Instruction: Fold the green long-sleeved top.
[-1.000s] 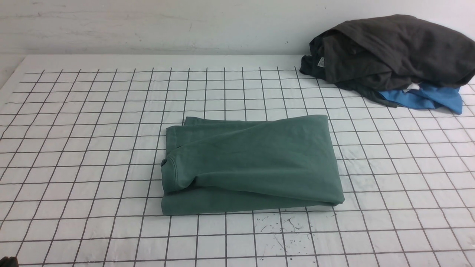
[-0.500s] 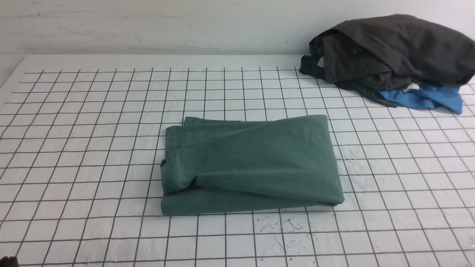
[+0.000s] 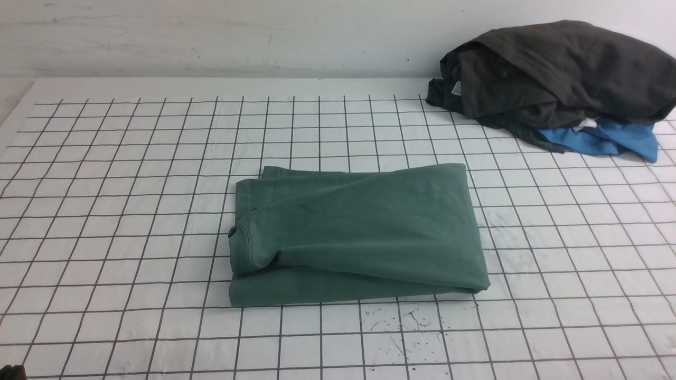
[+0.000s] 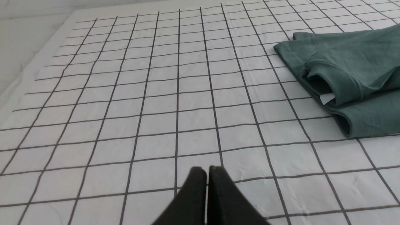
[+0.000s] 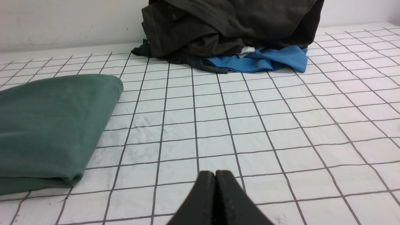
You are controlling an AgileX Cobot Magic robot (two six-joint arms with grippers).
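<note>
Front view shows nothing has shifted over the last second: the green long-sleeved top (image 3: pixel 356 235) lies folded mid-table, untouched. Left gripper (image 4: pixel 206 170) and right gripper (image 5: pixel 215 173) sit clenched and empty, well apart from it (folding appears complete).

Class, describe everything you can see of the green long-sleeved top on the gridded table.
The muted dark-green cotton-like long-sleeved top lies folded into a compact, roughly rectangular stack of layers, flat on the white black-gridded table cover. A stitched, hemmed opening shows at its left edge, with a small white tag peeking out. Its surface is smooth with soft creases. Neither end effector touches it; only the table does.
</note>
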